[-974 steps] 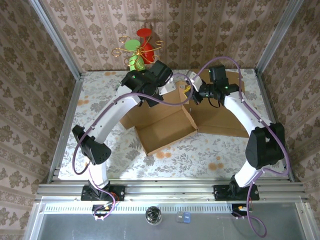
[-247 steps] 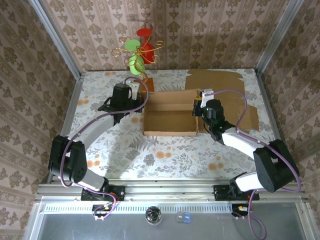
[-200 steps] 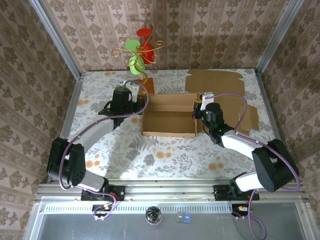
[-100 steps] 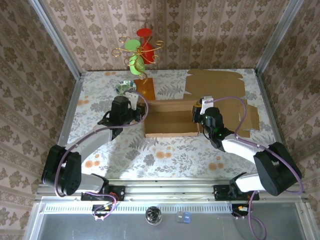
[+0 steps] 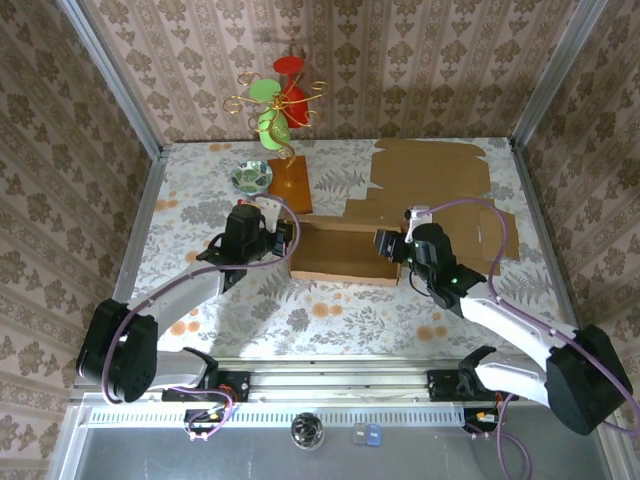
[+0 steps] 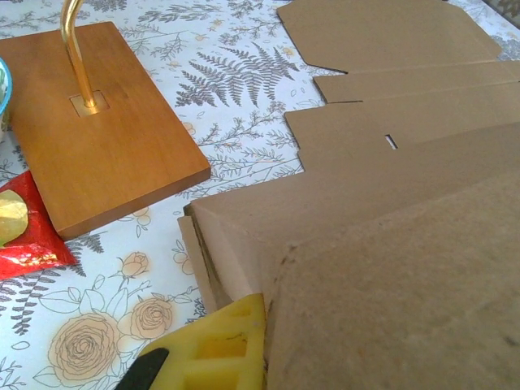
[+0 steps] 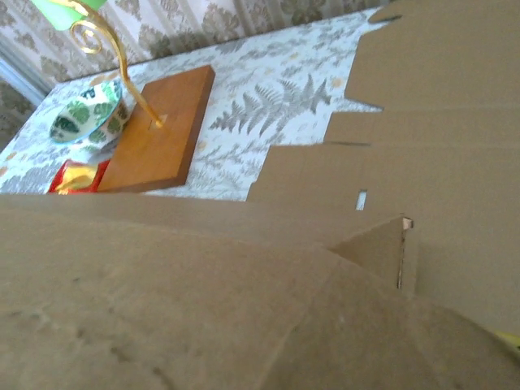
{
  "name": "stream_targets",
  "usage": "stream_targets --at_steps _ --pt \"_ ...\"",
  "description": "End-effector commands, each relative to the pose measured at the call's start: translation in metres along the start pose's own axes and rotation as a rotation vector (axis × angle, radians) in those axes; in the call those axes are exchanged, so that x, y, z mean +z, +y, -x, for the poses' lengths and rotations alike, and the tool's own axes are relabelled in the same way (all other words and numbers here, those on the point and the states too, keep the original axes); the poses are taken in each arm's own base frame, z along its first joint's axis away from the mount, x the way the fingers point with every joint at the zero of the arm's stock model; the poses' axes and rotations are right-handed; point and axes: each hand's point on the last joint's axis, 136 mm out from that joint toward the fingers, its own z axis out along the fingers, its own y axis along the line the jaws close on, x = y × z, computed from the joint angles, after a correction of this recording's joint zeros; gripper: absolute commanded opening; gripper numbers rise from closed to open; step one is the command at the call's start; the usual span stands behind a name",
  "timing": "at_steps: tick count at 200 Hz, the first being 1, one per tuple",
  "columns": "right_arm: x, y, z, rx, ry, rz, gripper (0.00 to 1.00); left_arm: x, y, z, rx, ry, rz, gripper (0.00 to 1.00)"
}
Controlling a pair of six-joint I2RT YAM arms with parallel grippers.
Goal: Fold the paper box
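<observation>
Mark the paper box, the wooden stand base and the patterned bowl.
paper box [image 5: 340, 252], top external view, its upper face.
wooden stand base [image 6: 106, 162], left wrist view, its bare top face.
patterned bowl [image 5: 250, 177], top external view, its inside.

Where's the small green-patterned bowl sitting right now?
Top external view: the green-patterned bowl sits far back on the table, left of centre, just left of the orange wooden stand base and beyond the brown cardboard box.

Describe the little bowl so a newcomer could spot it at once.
At the far side of the table stands a wooden base with a gold wire stand. The bowl sits just left of it. It alone is round, patterned green and white.
</observation>
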Motion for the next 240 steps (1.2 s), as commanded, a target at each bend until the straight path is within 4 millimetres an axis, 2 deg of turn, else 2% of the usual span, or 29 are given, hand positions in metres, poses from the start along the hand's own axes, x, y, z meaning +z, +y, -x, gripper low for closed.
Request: stream_targets --at_steps 1,16,27,45,74,101,117,121,148,167,185,240 --pt "-0.021 0.010 -0.018 0.128 0.145 0.041 0.80 -0.001 -0.004 -0.015 0.018 0.057 -0.005 0.00" --pt "-0.034 0.012 -0.026 0.168 0.201 0.058 0.95 0.000 -0.005 -0.015 0.023 0.057 0.002 0.00" --pt "-0.043 0.015 -0.031 0.182 0.237 0.075 0.98 0.000 -0.006 -0.014 0.024 0.058 0.006 0.00" --pt "-0.057 0.018 -0.036 0.200 0.278 0.095 1.00 0.000 -0.006 -0.013 0.031 0.058 0.014 0.00" --pt "-0.075 0.029 -0.032 0.227 0.308 0.147 1.00 0.001 -0.007 -0.010 0.039 0.055 0.020 0.00" --pt "-0.094 0.040 -0.012 0.271 0.301 0.175 0.98 0.001 -0.008 -0.008 0.046 0.053 0.029 0.00" --pt "-0.106 0.045 0.012 0.303 0.268 0.165 0.96 0.001 -0.008 -0.009 0.049 0.054 0.031 0.00" --pt "-0.110 0.043 0.012 0.308 0.281 0.146 0.96 0.000 -0.008 -0.009 0.049 0.054 0.031 0.00" --pt "-0.123 0.032 0.053 0.391 0.223 0.064 0.91 0.000 -0.009 -0.010 0.054 0.051 0.033 0.00" --pt "-0.115 0.017 0.072 0.517 0.229 0.019 0.85 0.000 -0.010 -0.011 0.055 0.050 0.029 0.00" --pt "-0.099 0.001 0.077 0.635 0.289 -0.024 0.78 0.000 -0.011 -0.011 0.058 0.051 0.028 0.00" --pt "-0.040 -0.017 0.055 0.749 0.499 -0.048 0.71 0.001 -0.011 -0.016 0.063 0.059 0.025 0.00"
